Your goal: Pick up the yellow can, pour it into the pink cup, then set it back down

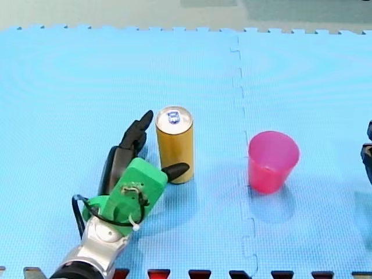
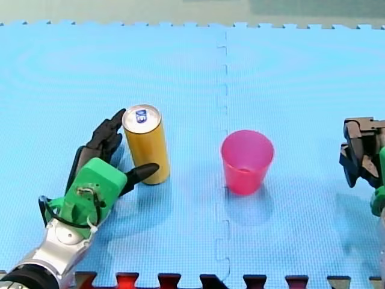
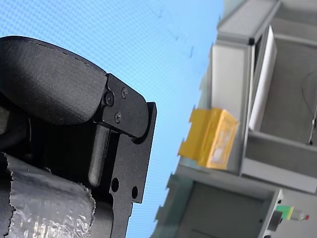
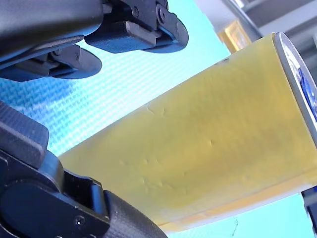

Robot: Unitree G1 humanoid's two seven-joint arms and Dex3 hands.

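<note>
On blue mat (image 1: 87, 87), yellow can (image 1: 175, 146) upright.

A blue interlocking foam mat (image 1: 116, 87) covered the surface, a jigsaw seam (image 1: 239, 87) crossing it. Red tabs (image 2: 168, 281) lined its near edge. Beyond it, a yellow block (image 3: 210, 139) sat beside a grey metal frame (image 3: 233, 84).

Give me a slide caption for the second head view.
Left hand brackets the upright yellow can on the blue mat; pink cup apart, right hand at far right.
</note>
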